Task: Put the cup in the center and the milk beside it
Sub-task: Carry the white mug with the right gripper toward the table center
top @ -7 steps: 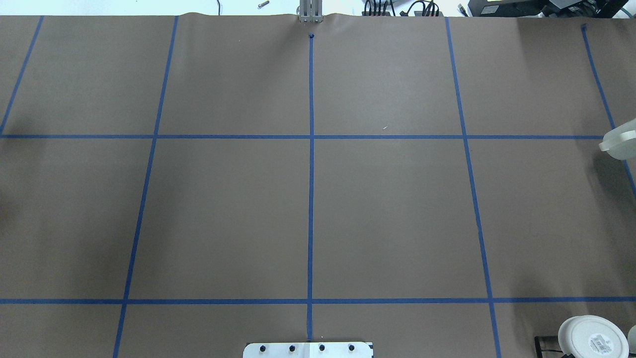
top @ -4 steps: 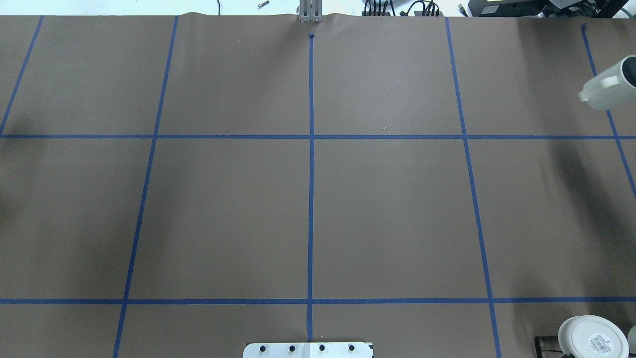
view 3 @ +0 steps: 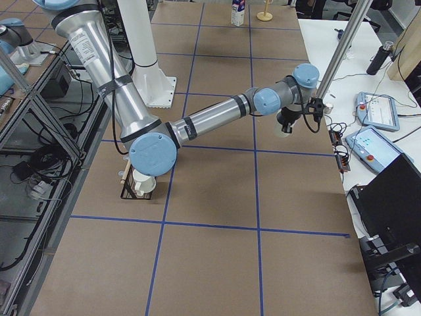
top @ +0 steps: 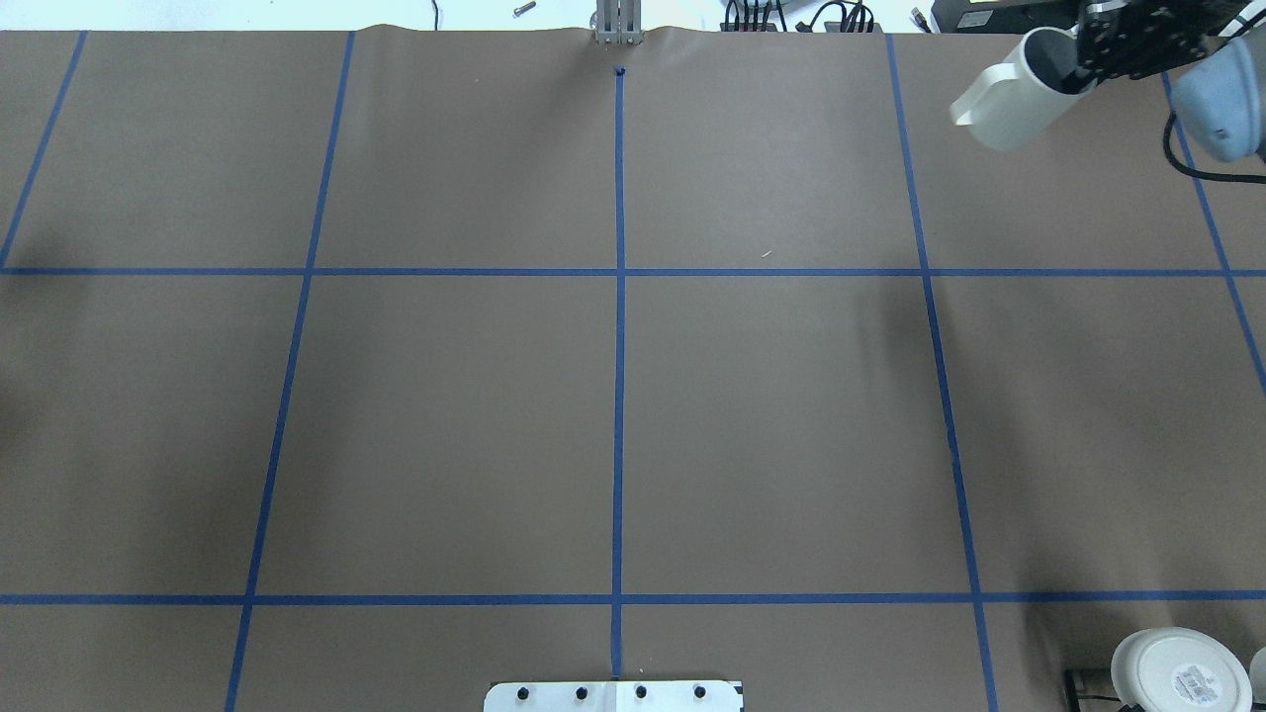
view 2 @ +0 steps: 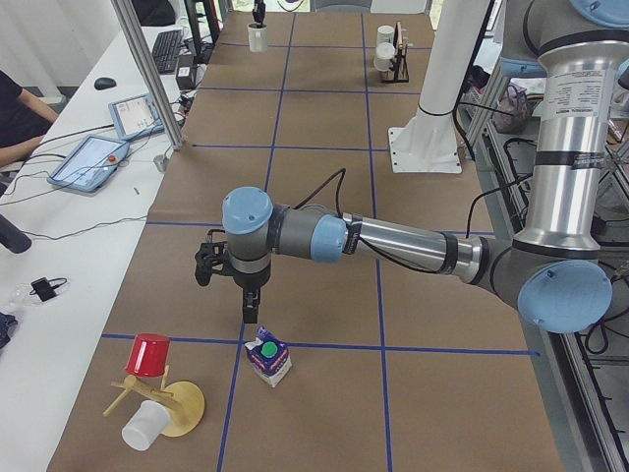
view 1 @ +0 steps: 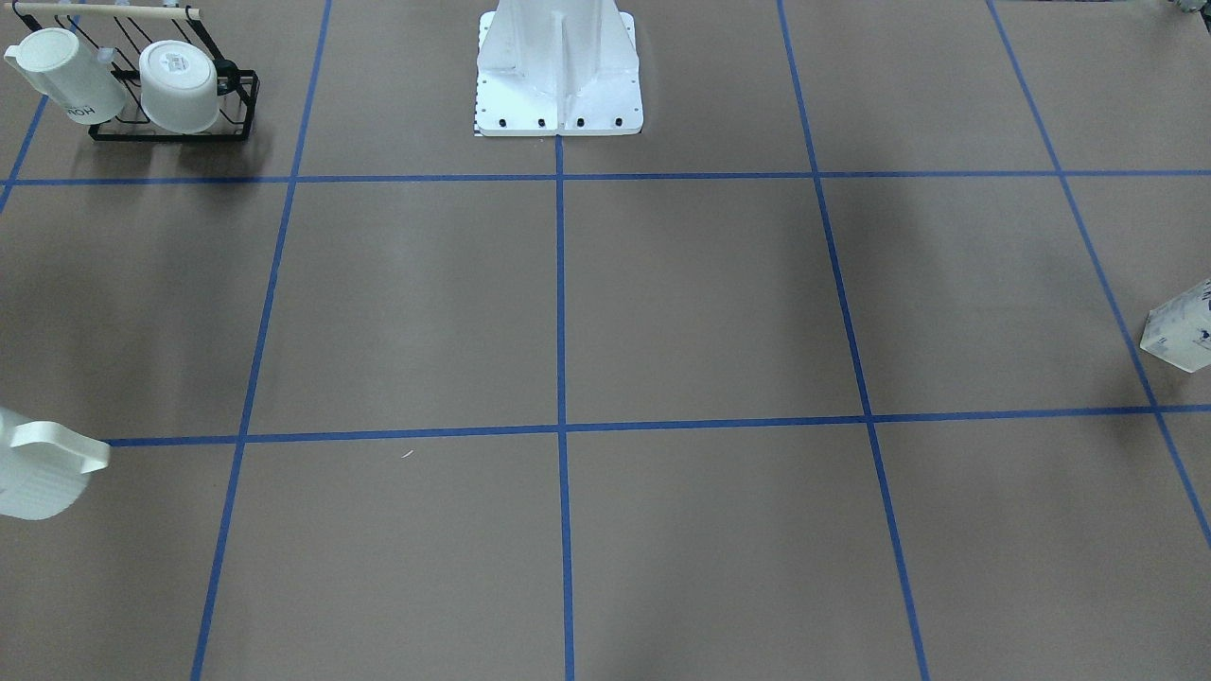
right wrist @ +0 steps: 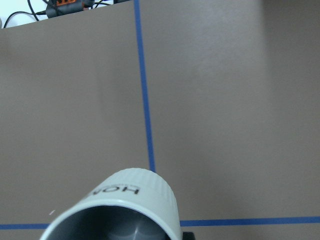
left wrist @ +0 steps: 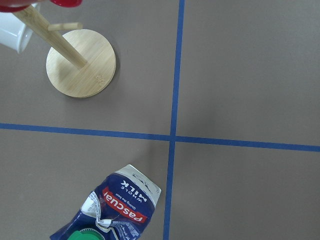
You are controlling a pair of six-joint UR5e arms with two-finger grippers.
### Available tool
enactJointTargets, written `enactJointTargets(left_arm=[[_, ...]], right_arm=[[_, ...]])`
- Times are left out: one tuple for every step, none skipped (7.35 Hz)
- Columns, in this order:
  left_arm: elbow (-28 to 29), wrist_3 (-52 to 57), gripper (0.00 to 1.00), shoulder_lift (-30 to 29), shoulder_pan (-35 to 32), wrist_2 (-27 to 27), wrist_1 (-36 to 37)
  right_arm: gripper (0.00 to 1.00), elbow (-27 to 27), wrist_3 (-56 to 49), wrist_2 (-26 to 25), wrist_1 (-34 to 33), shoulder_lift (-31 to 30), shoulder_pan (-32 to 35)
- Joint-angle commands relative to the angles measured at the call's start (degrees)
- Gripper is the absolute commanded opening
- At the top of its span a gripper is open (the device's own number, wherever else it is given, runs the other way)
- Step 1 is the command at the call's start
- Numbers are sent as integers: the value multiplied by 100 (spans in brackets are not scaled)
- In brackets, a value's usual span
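The cup, a white mug with "HOME" lettering, hangs tilted in the air over the far right of the table. My right gripper is shut on its rim. The cup also shows at the left edge of the front view and close up in the right wrist view. The milk stands on the far left of the table and shows at the front view's right edge. My left gripper hovers just above it; I cannot tell if it is open. The center is bare.
A black rack with white mugs stands near the robot's right. A wooden mug tree with a red cup stands beside the milk; its round base shows in the left wrist view. The white robot base stands at the table's near edge.
The cup has moved away from the robot and leftward from the overhead view's right edge. My right gripper and wrist have come into that view with it.
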Motion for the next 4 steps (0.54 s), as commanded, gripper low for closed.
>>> enactJointTargets(left_arm=[[4,-1,98,6,0,0,1],[4,-1,98,15,0,0,1],[4,-1,98,15,0,0,1],[4,-1,98,15,0,-9,1]], right_arm=[[0,821,1331,-901,-39,69,-1087],[0,998,1484,-1350,-74,-35,-1614],[0,1026,1860,-1563,-83,-36,-1994],[0,1035,2229,-1670,-66,51,-2276]])
